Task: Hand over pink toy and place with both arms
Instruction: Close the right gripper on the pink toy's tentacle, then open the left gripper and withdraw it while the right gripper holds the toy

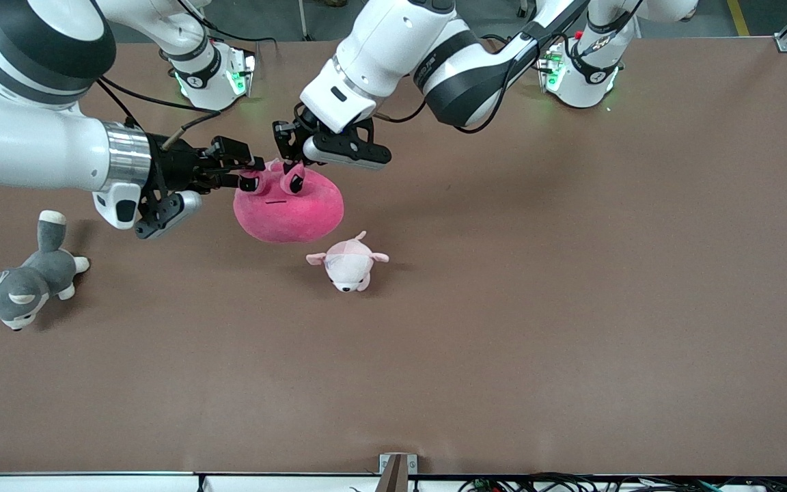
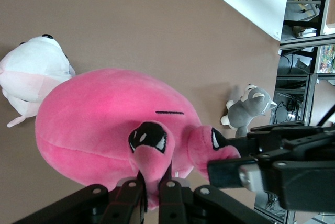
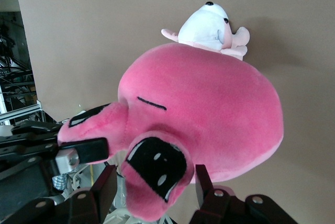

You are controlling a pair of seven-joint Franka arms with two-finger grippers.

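The left gripper holds the pink toy (image 1: 289, 203) up over the table (image 1: 571, 307): it pinches one eye bump, the right gripper (image 1: 250, 174) is closing on the other. A pale piglet (image 1: 348, 263) lies just below; a grey dog (image 1: 21, 283) lies under the right arm.

Brown table (image 1: 571, 307) is seen bare over most of its surface.

Small pale pink-and-white plush animal (image 1: 348, 263) is laid on the table near the middle, snout pointed toward the front camera, ears spread to both sides. Also seen in the left wrist view (image 2: 31, 75) and the right wrist view (image 3: 209, 28).

Grey-and-white plush dog (image 1: 21, 283) is laid on its side toward the right arm's end of the table, well apart from the pink-and-white animal, tail tipped white. Partly seen in the left wrist view (image 2: 248, 109).
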